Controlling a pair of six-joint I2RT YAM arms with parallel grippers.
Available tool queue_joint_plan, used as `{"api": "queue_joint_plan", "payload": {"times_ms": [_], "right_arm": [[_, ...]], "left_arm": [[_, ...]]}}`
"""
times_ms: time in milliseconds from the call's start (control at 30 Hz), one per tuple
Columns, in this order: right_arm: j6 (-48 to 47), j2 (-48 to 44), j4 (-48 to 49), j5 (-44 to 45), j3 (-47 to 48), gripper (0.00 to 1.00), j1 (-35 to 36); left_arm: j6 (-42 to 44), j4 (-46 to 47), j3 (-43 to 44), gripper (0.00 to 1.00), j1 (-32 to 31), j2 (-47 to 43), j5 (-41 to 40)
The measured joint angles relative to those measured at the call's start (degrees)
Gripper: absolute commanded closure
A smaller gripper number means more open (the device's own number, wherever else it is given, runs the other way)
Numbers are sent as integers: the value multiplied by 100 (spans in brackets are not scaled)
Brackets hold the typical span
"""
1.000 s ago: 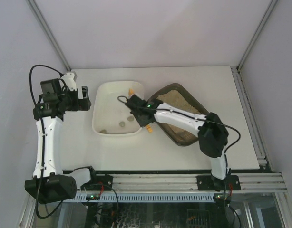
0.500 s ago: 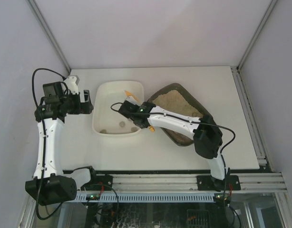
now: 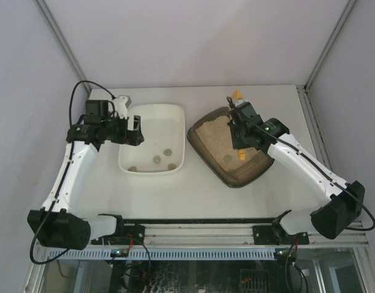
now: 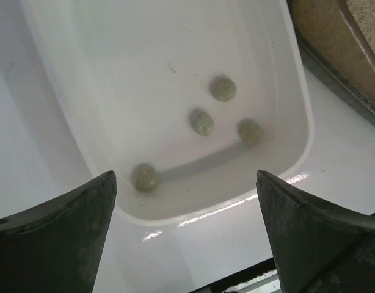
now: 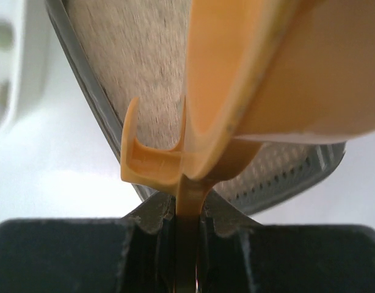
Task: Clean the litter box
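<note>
The litter box [image 3: 236, 179], a dark brown-grey tray with beige litter, lies at right of centre. It also shows in the right wrist view [image 5: 83, 85] and at the top right of the left wrist view [image 4: 334, 49]. My right gripper [image 3: 237, 131] hovers over the litter, shut on an orange scoop [image 3: 241, 157]. In the right wrist view my right gripper [image 5: 187, 213] clamps the scoop [image 5: 254, 79] by its thin handle. My left gripper [image 3: 135, 129] is open and empty at the left rim of the white tub [image 3: 151, 171]. In the left wrist view my left gripper [image 4: 184, 177] stands with jaws wide apart.
The white tub [image 4: 145, 61] holds several grey-green clumps [image 4: 201, 121] on its bottom, seen near its front end in the top view [image 3: 156, 160]. Tub and litter box lie side by side, nearly touching. Walls enclose the table at back and sides.
My right arm swung from over the white tub to the right, over the litter box, still holding the scoop. My left arm moved right, closer to the tub's left rim.
</note>
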Motion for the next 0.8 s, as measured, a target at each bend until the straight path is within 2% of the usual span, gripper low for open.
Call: {"api": "queue_joint_plan", "payload": {"times_ms": [167,267,333,467,600,800], "right_arm": [[254,308,-813,-612,-179,100,-249],[435,584,-1211,-1279,-120,100,-713],[595,835,-1534,-1655,2,100,-994],[850,1414,-2116,-2028,352,100,-1222],[1003,1794,-2605,-2234,667,100,-1222],[1165,2422,-3333,-2317,1484,100,-1222]], "left_arm": [[-562,330,168,0,-1069,529,-452],[-1119,595,254,0,-1823,730,-885],[-1530,809,299,0,-2111,789,-1045],[-2463,1353,332,0,-2212,896,-1104],[-3504,1781,553,0,-2299,1364,-1128],[-4588,2243,476,0,-2839,1794,-1134]]}}
